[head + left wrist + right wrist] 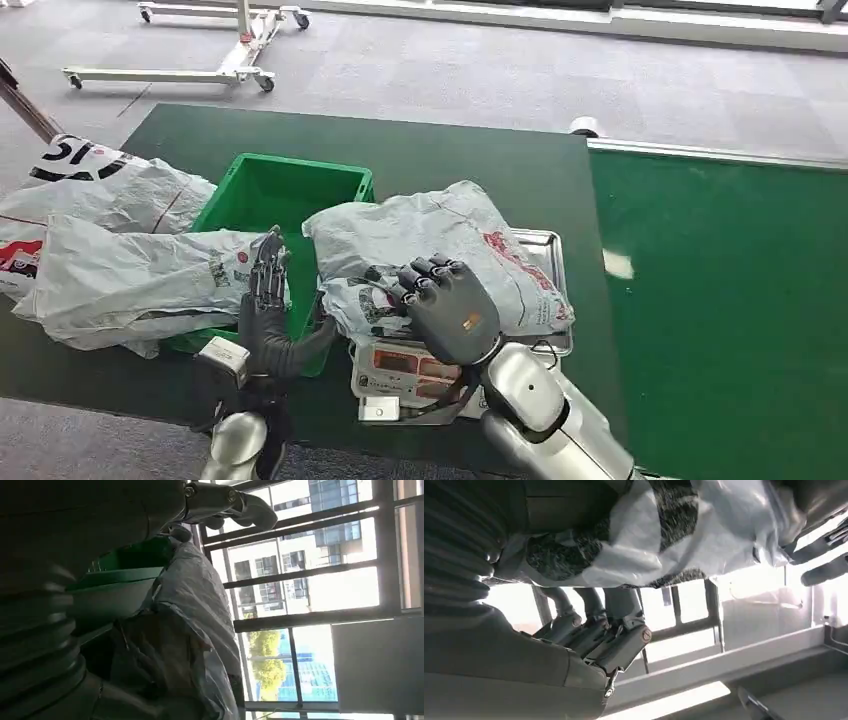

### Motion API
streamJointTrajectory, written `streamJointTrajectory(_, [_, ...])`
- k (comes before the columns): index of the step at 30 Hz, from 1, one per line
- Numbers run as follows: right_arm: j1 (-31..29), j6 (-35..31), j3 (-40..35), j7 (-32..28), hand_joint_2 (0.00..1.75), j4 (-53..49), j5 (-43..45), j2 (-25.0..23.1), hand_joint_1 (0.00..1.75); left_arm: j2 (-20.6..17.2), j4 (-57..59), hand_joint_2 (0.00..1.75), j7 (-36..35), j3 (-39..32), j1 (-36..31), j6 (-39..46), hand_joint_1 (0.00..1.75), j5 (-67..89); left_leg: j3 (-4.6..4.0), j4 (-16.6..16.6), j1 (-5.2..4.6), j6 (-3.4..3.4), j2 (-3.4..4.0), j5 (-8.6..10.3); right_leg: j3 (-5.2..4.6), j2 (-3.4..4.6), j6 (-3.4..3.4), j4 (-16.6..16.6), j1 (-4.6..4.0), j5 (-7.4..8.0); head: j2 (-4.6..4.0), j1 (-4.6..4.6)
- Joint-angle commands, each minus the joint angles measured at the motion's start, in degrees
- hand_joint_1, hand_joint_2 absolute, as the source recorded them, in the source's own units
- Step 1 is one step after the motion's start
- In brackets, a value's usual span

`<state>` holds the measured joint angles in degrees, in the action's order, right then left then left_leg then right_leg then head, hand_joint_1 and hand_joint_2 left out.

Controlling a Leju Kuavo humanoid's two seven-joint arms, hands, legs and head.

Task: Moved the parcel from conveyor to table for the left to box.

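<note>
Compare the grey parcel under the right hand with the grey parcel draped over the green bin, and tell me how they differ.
The parcel under the right hand lies on the metal scale tray, with the right hand open over its near edge; the parcel over the green bin sags across the bin's left rim, and the left hand only stands beside it. The first is bunched and humped, the second spread flatter. Both are crumpled grey plastic mailers with printing.

Left hand (75, 555) large and dark along one side, ribbed grey cover near lens, metal-jointed finger (225, 502) stretched past green box (117, 575). Grey plastic parcel (192, 615) crumpled against box rim, touching it, dark print on its near folds. Behind: window frames (310, 570), sunlit building (280, 575), tree foliage (267, 657).
</note>
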<state>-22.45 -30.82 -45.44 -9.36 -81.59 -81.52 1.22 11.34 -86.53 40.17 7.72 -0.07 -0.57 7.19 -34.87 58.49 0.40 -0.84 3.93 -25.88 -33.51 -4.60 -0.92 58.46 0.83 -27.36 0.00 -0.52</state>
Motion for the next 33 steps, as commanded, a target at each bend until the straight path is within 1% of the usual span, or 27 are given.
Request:
streamJointTrajectory(1, [-2.13,0.95,0.07,-3.01,1.75,9.71,6.88,-2.92,0.0,-3.2,3.15,1.75,-0.17,2.13,0.0,1.5,0.0,0.15,0.22,-0.16,0.03,0.03,-0.22,0.03,0.2,0.37,0.06,-0.17,0.03,0.05,0.0,0.0])
streamJointTrajectory(2, [-2.14,1.13,0.14,-3.08,1.75,9.53,6.91,-2.84,0.0,-3.24,2.94,1.75,-0.17,2.06,0.19,1.66,0.0,0.17,0.14,-0.09,0.01,0.02,-0.16,0.02,0.12,0.28,0.04,-0.1,0.03,0.03,0.0,0.0])
streamJointTrajectory(3, [-1.77,2.23,0.61,-3.93,0.0,8.65,8.83,-2.84,0.0,-3.39,2.16,1.75,-0.17,1.89,0.85,1.91,0.0,0.18,0.22,-0.16,0.05,0.03,-0.23,0.02,0.21,0.43,0.06,-0.19,0.01,0.06,0.0,0.0])
streamJointTrajectory(4, [-1.77,2.23,0.61,-3.93,0.0,8.65,8.83,-2.84,0.0,-3.39,2.16,1.75,-0.17,1.89,0.85,1.91,0.0,0.18,0.29,-0.22,0.04,0.03,-0.24,0.03,0.25,0.54,0.08,-0.22,0.03,0.07,-0.02,0.0])
streamJointTrajectory(6, [-1.77,2.23,0.61,-3.93,0.0,8.65,8.83,-2.84,0.0,-3.39,2.16,1.75,-0.17,1.89,0.85,1.91,0.0,0.18,0.15,-0.09,-0.01,0.01,-0.16,0.01,0.13,0.3,0.05,-0.08,0.05,0.01,0.0,0.0])
streamJointTrajectory(10, [-1.77,2.23,0.61,-3.93,0.0,8.65,8.83,-2.84,0.0,-3.39,2.16,1.75,-0.17,1.89,0.85,1.91,0.0,0.18,0.25,-0.2,0.08,0.02,-0.35,0.05,0.24,0.49,0.1,-0.24,-0.01,0.07,0.0,-0.02])
streamJointTrajectory(12, [-1.77,2.23,0.61,-3.93,0.0,8.65,8.83,-2.84,0.0,-3.39,2.16,1.75,-0.17,1.89,0.85,1.91,0.0,0.18,0.09,-0.06,0.0,0.01,-0.16,0.02,0.07,0.24,0.04,-0.06,0.03,0.02,0.0,-0.02])
streamJointTrajectory(14, [-1.56,2.51,0.88,-4.04,0.0,8.21,9.35,-2.78,0.0,-3.38,2.03,1.75,-0.17,1.83,0.94,2.01,0.0,0.25,0.21,-0.16,0.04,0.02,-0.29,0.04,0.18,0.46,0.08,-0.16,0.03,0.05,0.0,0.0])
streamJointTrajectory(15, [-1.1,3.86,1.49,-5.01,0.0,7.47,11.56,-2.87,0.0,-3.41,1.68,1.75,-0.17,1.69,1.24,2.18,0.0,0.35,0.22,-0.16,0.07,0.03,-0.3,0.03,0.21,0.47,0.08,-0.2,-0.01,0.07,0.0,0.0])
streamJointTrajectory(16, [-0.66,6.22,2.14,-6.77,0.0,6.83,16.21,-3.07,0.0,-3.49,1.54,1.75,-0.17,1.65,1.39,2.33,0.0,0.39,0.3,-0.25,0.09,0.04,-0.38,0.06,0.28,0.6,0.11,-0.3,-0.01,0.1,0.0,-0.02])
streamJointTrajectory(17, [-0.07,10.22,3.53,-9.17,0.0,5.71,23.64,-3.38,0.0,-3.47,1.35,1.75,-0.17,1.46,1.64,2.58,0.0,0.48,0.24,-0.17,0.07,0.04,-0.32,0.03,0.23,0.49,0.08,-0.22,0.0,0.07,0.0,0.0])
streamJointTrajectory(18, [0.69,17.39,6.03,-13.1,0.0,4.36,36.27,-3.96,0.0,-3.78,1.26,1.75,-0.17,1.71,1.78,2.85,0.0,0.25,0.12,-0.07,0.0,0.02,-0.19,0.01,0.1,0.27,0.04,-0.07,0.04,0.02,0.0,0.0])
streamJointTrajectory(20, [1.26,25.8,9.9,-15.3,0.0,3.89,49.63,-4.92,0.0,-3.71,1.08,1.75,-0.17,1.58,1.97,3.29,0.0,0.58,0.21,-0.15,0.06,0.03,-0.34,0.02,0.21,0.44,0.08,-0.18,0.01,0.04,0.0,0.0])
streamJointTrajectory(21, [1.13,31.63,11.86,-16.48,0.0,4.06,57.5,-5.19,0.0,-3.77,1.08,1.75,-0.17,1.68,2.03,3.67,0.0,0.86,0.08,-0.04,0.03,0.02,-0.27,0.01,0.08,0.25,0.05,-0.06,0.02,0.01,0.0,0.0])
streamJointTrajectory(22, [0.57,37.19,13.57,-18.55,0.0,4.31,64.7,-4.96,0.0,-3.71,0.94,1.75,-0.17,1.64,2.06,3.62,0.0,0.91,0.13,-0.08,0.03,0.03,-0.36,0.02,0.13,0.35,0.08,-0.09,0.03,0.01,0.0,0.0])
streamJointTrajectory(23, [0.17,40.86,14.3,-20.08,0.0,4.39,68.66,-4.77,0.0,-3.58,0.88,1.75,-0.17,1.46,2.05,3.42,0.0,1.0,0.02,0.01,0.02,0.02,-0.24,0.02,0.03,0.2,0.04,-0.02,0.01,0.01,0.0,0.0])
streamJointTrajectory(24, [-0.09,44.82,14.67,-21.71,0.0,3.99,71.98,-4.53,0.0,-3.46,0.87,1.75,-0.17,1.34,1.95,2.96,0.0,1.1,0.09,-0.06,0.03,0.03,-0.31,0.03,0.08,0.34,0.06,-0.07,0.03,0.03,0.0,-0.02])
streamJointTrajectory(25, [-0.03,46.76,15.13,-22.84,0.0,3.11,72.66,-4.4,0.0,-3.26,0.89,1.75,-0.17,1.12,1.85,2.64,0.0,1.43,0.12,-0.09,0.04,0.04,-0.37,0.03,0.12,0.4,0.07,-0.12,0.02,0.04,0.0,-0.02])
streamJointTrajectory(27, [0.53,48.6,15.42,-23.43,0.0,1.24,72.18,-4.48,0.0,-2.88,0.76,1.75,-0.17,0.7,1.76,2.27,0.0,1.93,0.2,-0.14,0.05,0.04,-0.43,0.05,0.21,0.47,0.09,-0.18,0.02,0.05,0.0,0.0])
streamJointTrajectory(28, [0.81,48.89,15.57,-23.43,0.0,0.74,71.92,-4.57,0.0,-2.77,0.63,1.75,-0.17,0.54,1.77,2.13,0.0,2.06,0.05,-0.01,0.03,0.02,-0.28,0.02,0.07,0.23,0.04,-0.04,0.02,0.02,0.0,0.0])
streamJointTrajectory(29, [1.27,49.12,15.54,-23.44,0.0,0.06,71.69,-4.63,0.0,-2.65,0.38,1.75,-0.17,0.39,1.75,2.14,0.0,2.34,0.12,-0.06,0.03,0.03,-0.37,0.02,0.14,0.33,0.06,-0.09,0.03,0.02,0.0,0.0])
streamJointTrajectory(30, [1.62,49.33,15.57,-23.55,0.0,-0.25,71.45,-4.67,0.0,-2.55,0.22,1.75,-0.17,0.19,1.71,2.23,0.0,2.62,0.05,0.0,0.04,0.02,-0.28,0.01,0.08,0.23,0.04,-0.05,0.0,0.01,0.0,0.0])
streamJointTrajectory(32, [1.74,50.07,15.64,-24.09,0.0,-0.4,71.57,-4.73,0.0,-2.41,0.07,1.75,-0.17,-0.14,1.54,2.68,0.0,3.11,0.17,-0.11,0.03,0.03,-0.36,0.02,0.17,0.42,0.08,-0.13,0.03,0.03,0.0,0.0])
streamJointTrajectory(33, [1.64,50.97,16.0,-24.65,0.0,-0.38,72.14,-4.87,0.0,-2.09,-0.22,1.75,-0.17,-0.63,1.52,3.01,0.0,2.85,0.11,-0.06,0.03,0.02,-0.31,0.02,0.13,0.25,0.05,-0.09,0.02,0.02,0.0,0.0])
